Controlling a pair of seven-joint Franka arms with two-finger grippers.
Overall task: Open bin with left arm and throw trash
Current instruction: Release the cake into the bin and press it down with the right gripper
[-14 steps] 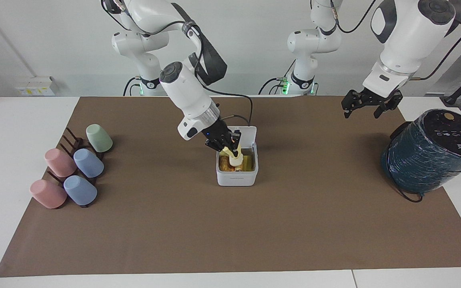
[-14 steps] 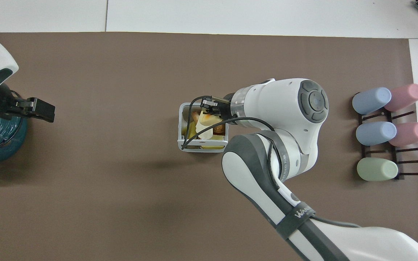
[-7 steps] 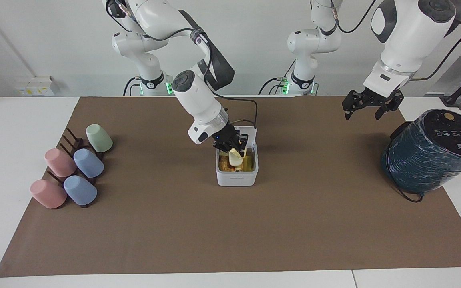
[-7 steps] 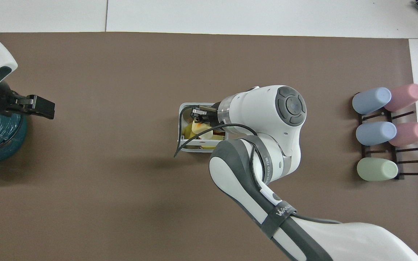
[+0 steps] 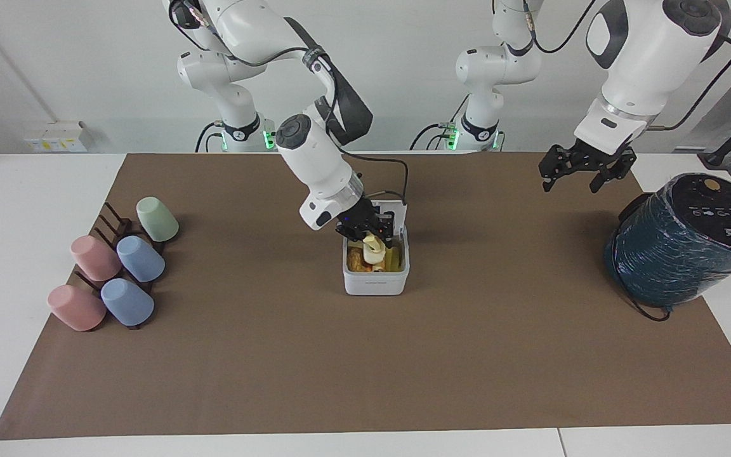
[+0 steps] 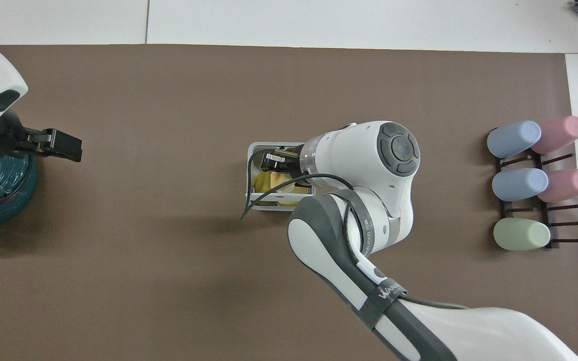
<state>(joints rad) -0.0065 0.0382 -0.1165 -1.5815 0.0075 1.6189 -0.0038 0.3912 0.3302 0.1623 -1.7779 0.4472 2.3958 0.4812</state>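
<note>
The white bin (image 5: 375, 284) stands mid-table with its lid (image 5: 397, 212) tipped up on the side nearer the robots. Inside lie trash pieces: a brown crumbed bit (image 5: 356, 260), a yellow wedge (image 5: 393, 258) and a cream lump (image 5: 372, 249). My right gripper (image 5: 369, 233) hangs just over the open bin, directly above the cream lump; whether it still grips the lump does not show. From overhead, the right arm covers much of the bin (image 6: 250, 170). My left gripper (image 5: 572, 181) hangs open and empty, waiting over the mat beside the teal cylinder, also seen in the overhead view (image 6: 63, 148).
A big dark teal wrapped cylinder (image 5: 683, 238) stands at the left arm's end of the table. Several pastel cups (image 5: 118, 270) lie on a dark rack at the right arm's end. A brown mat (image 5: 365, 368) covers the table.
The right gripper shifted a little over the bin and sank slightly, carrying the cream lump lower into it. The left gripper drifted a little toward the table's middle.
</note>
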